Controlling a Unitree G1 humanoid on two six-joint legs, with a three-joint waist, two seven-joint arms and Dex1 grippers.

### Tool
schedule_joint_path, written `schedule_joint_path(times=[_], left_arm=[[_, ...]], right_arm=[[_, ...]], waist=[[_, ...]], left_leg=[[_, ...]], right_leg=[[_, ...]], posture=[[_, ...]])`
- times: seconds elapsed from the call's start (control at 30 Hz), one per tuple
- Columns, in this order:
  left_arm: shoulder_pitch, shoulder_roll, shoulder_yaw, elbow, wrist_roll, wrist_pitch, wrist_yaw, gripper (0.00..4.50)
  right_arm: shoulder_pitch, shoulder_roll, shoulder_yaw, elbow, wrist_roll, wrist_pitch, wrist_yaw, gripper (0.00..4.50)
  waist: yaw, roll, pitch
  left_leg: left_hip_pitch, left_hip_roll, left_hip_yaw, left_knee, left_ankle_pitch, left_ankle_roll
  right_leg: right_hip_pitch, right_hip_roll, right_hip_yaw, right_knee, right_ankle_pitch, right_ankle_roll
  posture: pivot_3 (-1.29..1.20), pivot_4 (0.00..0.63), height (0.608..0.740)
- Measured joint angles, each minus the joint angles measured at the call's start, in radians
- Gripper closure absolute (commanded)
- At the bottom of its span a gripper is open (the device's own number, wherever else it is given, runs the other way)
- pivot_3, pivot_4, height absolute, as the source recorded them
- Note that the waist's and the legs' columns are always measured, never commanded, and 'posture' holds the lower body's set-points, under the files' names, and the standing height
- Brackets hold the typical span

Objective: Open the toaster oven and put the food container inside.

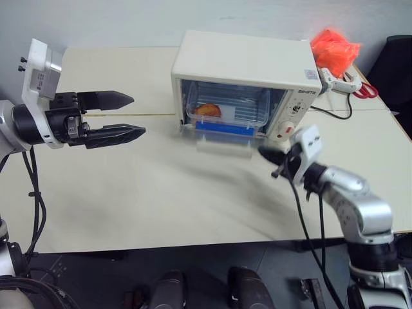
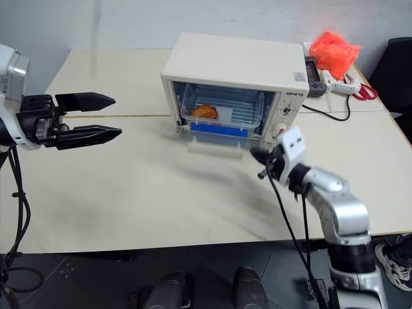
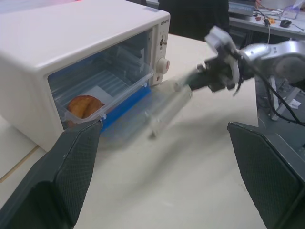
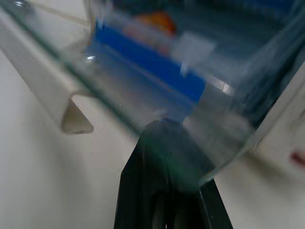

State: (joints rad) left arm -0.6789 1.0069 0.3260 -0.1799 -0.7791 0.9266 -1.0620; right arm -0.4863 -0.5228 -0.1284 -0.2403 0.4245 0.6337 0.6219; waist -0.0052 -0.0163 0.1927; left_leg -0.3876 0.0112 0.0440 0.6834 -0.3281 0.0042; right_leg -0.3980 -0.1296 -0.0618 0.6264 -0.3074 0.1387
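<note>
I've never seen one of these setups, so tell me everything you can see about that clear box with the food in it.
The food container is a clear rectangular plastic box with a blue clip strip along its front edge. Through its wall shows a piece of orange-brown food at one end; the rest looks bare. It lies level inside the toaster oven, filling most of the cavity's width, with its front edge at the opening. The oven's glass door is lowered in front of it. Neither gripper touches the box.

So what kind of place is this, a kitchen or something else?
Probably a lab or office workspace, not a kitchen: the toaster oven sits on a plain cream table, with scissors and an orange bag to the right of it, and cluttered desks in the left wrist view.
</note>
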Motion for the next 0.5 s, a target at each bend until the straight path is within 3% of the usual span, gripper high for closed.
schedule_joint_path(times=[0.1, 0.23, 0.33, 0.43, 0.5], left_arm=[[0.000, 0.000, -0.014, 0.002, 0.001, -0.013, 0.000, 0.03], [0.007, -0.002, -0.018, 0.009, 0.003, -0.031, 0.004, 0.03], [0.020, -0.003, -0.019, 0.018, 0.005, -0.039, 0.009, 0.03], [0.037, -0.001, -0.019, 0.033, 0.011, -0.052, 0.011, 0.03], [0.054, 0.006, -0.021, 0.039, 0.021, -0.064, 0.006, 0.00]], right_arm=[[-0.098, 0.006, -0.013, 0.037, 0.007, -0.001, -0.021, 4.50], [-0.098, 0.001, -0.016, 0.063, 0.012, 0.000, -0.017, 4.50], [-0.039, -0.076, -0.036, 0.057, 0.047, 0.021, 0.054, 4.50], [0.037, -0.224, -0.122, 0.042, 0.138, 0.084, 0.177, 4.50], [0.088, -0.322, -0.193, 0.037, 0.204, 0.130, 0.271, 3.92]], waist=[[0.000, 0.000, 0.000], [0.005, 0.000, 0.000], [0.007, 0.000, 0.000], [0.007, 0.000, 0.000], [0.006, 0.000, 0.000]], left_leg=[[0.000, 0.000, 0.000, 0.000, 0.000, 0.000], [-0.001, -0.001, 0.000, -0.001, 0.000, 0.000], [-0.002, -0.001, 0.000, 0.000, -0.001, 0.002], [-0.002, -0.002, 0.001, 0.000, -0.001, 0.002], [-0.002, -0.001, 0.003, 0.000, -0.001, 0.002]], right_leg=[[0.000, 0.000, 0.000, 0.000, 0.000, 0.000], [0.000, -0.001, 0.000, 0.000, 0.000, 0.000], [0.000, -0.003, 0.000, 0.000, 0.000, 0.000], [0.000, -0.003, 0.000, -0.002, 0.000, 0.000], [0.000, -0.001, -0.001, -0.002, 0.000, 0.000]], posture=[[0.00, 0.150, 0.740], [0.00, 0.150, 0.740], [0.00, 0.150, 0.740], [0.00, 0.150, 0.740], [0.00, 0.150, 0.740]])
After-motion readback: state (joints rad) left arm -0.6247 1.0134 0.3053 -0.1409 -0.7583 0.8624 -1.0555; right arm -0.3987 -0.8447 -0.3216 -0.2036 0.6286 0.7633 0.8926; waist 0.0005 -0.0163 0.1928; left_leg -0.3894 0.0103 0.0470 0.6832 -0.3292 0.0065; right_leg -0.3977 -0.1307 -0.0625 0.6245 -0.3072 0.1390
